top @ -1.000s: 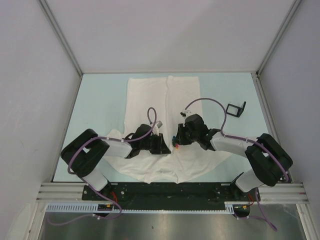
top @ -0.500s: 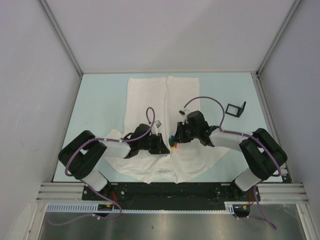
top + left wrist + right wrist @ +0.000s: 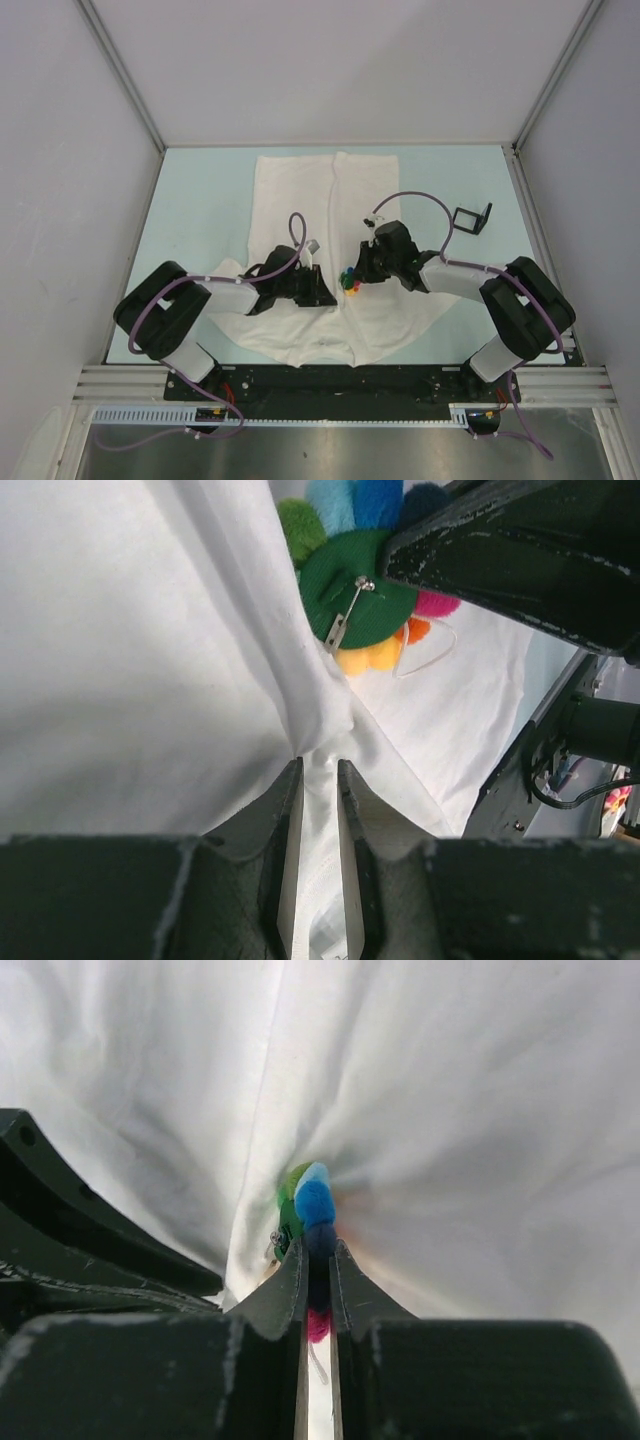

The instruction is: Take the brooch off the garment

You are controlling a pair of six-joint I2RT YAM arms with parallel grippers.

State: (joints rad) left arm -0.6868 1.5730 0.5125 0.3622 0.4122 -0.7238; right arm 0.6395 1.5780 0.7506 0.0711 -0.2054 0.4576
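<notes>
The white T-shirt (image 3: 330, 200) lies spread on the table. The rainbow flower brooch (image 3: 350, 279) is at its middle, between the two grippers. My right gripper (image 3: 357, 277) is shut on the brooch (image 3: 317, 1222), holding it edge-on by its dark petals. In the left wrist view the brooch's green back with its metal pin (image 3: 358, 588) faces the camera, lifted against a ridge of cloth. My left gripper (image 3: 325, 290) is part open around a fold of the shirt (image 3: 320, 780) just below the brooch. Whether the pin still passes through the cloth is hidden.
A small black square frame (image 3: 470, 218) stands on the pale green table (image 3: 200, 200) right of the shirt. Metal rails and grey walls bound the table on three sides.
My right gripper has shifted the brooch slightly, turning it so more coloured petals show. My left gripper has stayed on the cloth.
</notes>
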